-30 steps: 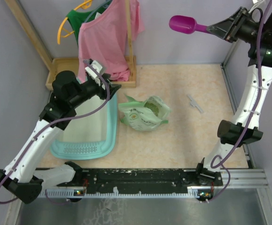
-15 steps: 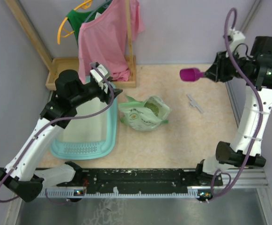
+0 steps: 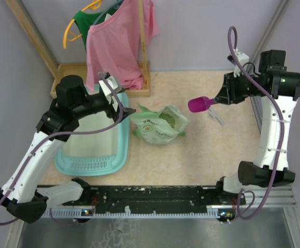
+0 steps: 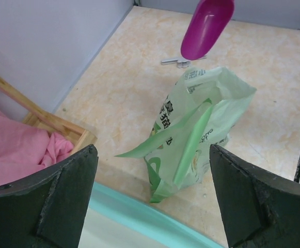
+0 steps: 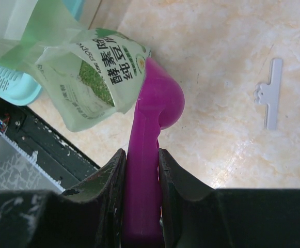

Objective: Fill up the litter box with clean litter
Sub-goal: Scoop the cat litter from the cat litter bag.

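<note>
Near bag [image 3: 159, 124], right hand [image 5: 142, 160] grips scoop [image 5: 161, 103] — left hand [image 4: 152, 152] wide

Left end effector [image 4: 152, 155] spread, right end effector [image 5: 141, 155] seemingly clamping scoop [image 5: 160, 98]

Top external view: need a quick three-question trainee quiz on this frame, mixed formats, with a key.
1. True or false: the right gripper holds the magenta scoop by its handle.
2. Relative to the litter box, the bag sits: A inside it; B beside it; C under it.
3. Fill in: the left gripper has its jaws ____, with nothing between them.
Key: 1 true; 2 B; 3 open.
</note>
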